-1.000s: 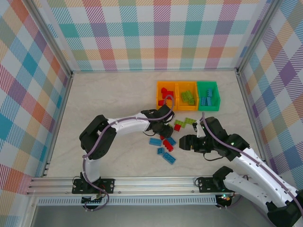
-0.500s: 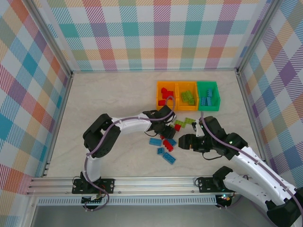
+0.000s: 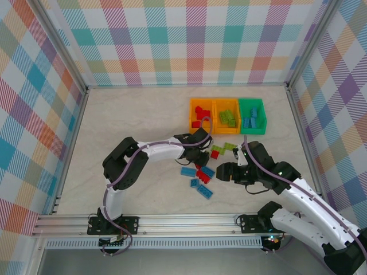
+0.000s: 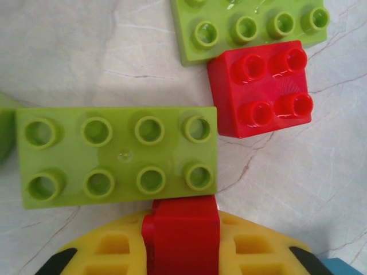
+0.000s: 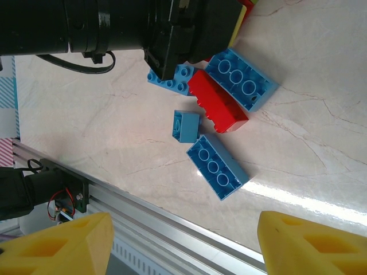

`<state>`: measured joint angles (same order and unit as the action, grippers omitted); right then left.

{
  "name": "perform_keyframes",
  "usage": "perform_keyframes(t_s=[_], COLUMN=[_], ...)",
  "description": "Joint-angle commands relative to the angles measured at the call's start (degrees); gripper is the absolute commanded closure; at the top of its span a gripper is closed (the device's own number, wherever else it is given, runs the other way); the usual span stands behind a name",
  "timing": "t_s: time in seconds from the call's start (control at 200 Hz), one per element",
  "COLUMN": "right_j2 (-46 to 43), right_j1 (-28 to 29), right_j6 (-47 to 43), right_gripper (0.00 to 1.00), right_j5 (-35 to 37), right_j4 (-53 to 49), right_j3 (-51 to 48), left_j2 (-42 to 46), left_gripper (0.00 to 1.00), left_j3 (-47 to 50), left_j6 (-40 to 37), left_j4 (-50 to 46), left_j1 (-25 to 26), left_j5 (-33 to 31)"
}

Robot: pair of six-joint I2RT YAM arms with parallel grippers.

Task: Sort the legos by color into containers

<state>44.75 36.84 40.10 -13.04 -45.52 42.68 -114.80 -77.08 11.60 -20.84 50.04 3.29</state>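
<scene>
Left pincer (image 3: 198, 156) just snapped shut. Half a second ago the jaws were part open over the pile; now they're clamped on a red lego (image 4: 182, 228). On the wrist view the brick is pinched between the yellow fingers (image 4: 129, 235), still down at the tabletop (image 3: 137, 126). Its far edge touches a long lime-green lego (image 4: 117, 156). Just beyond, a square red lego (image 4: 261, 89) and a second lime-green lego (image 4: 252, 28) lie touching each other. The arm barely shifted over the last second; only the grip changed.

So the pick is made and the lift isn't. My read on the next move: raise it and carry it toward the far side to the left orange bin (image 3: 201, 100), which already holds reds. The middle orange bin (image 3: 226, 101) has greens and the green bin (image 3: 251, 101), rightmost, has blues. All three stand side by side in a row.

Risk: the long green brick sits flush against the held one and may drag along on the lift.

Right pincer (image 3: 224, 172) is unchanged, jaws wide and empty, hovering just right of the pile. Below it are a long blue lego (image 5: 218, 167), a small blue lego (image 5: 186, 126) and another blue lego (image 5: 241, 79) up against a loose red lego (image 5: 218, 106). Those blues look like its targets. Several legos are still loose, so the sort is partly done.
</scene>
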Motion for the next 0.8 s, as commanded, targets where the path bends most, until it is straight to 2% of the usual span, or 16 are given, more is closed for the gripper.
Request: perform_keyframes(t_s=[0.0, 0.135, 0.245, 0.36, 0.47, 0.55, 0.685, 0.73, 0.795], right_j2=[-0.7, -3.1, -6.0, -7.0, -6.4, -6.2, -6.9, -7.5, -8.4], right_j1=[0.4, 0.4, 0.4, 0.4, 0.4, 0.4, 0.4, 0.4, 0.4], right_j6=[0.8, 1.5, 2.2, 2.9, 3.3, 3.3, 3.1, 3.3, 3.5], right_gripper=[0.32, 0.3, 0.29, 0.28, 0.28, 0.28, 0.28, 0.27, 0.28], right_j5=[0.2, 1.7, 5.7, 7.5, 6.8, 6.5, 6.5, 6.8, 7.4], right_j4=[0.6, 2.3, 4.4, 6.9, 7.9, 7.2, 4.9, 3.9, 3.0], right_j3=[-0.4, -0.5, -0.9, -1.6, -1.6, -1.6, -1.2, -1.0, -1.3], left_j2=[7.2, 15.1, 16.7, 10.3, 0.7, -6.3, -17.2, -19.0, -19.3], left_gripper=[0.85, 0.89, 0.93, 0.95, 0.95, 0.95, 0.87, 0.79, 0.63], left_j3=[1.3, 2.3, -0.2, -7.2, -18.5, -27.1, -43.6, -46.9, -48.2], left_j6=[0.9, 1.1, -0.7, -3.4, -2.9, -5.9, -8.3, -7.9, -7.8], left_j4=[-0.9, -0.2, 2.2, 7.3, 6.6, 6.5, -1.3, -2.9, -3.1], left_j1=[-0.2, -0.2, -0.7, -3.6, -7.6, -8.5, -9.5, -9.9, -10.1], left_j5=[-3.4, -8.3, -16.0, -22.0, -20.1, -21.2, -22.8, -22.3, -21.1])
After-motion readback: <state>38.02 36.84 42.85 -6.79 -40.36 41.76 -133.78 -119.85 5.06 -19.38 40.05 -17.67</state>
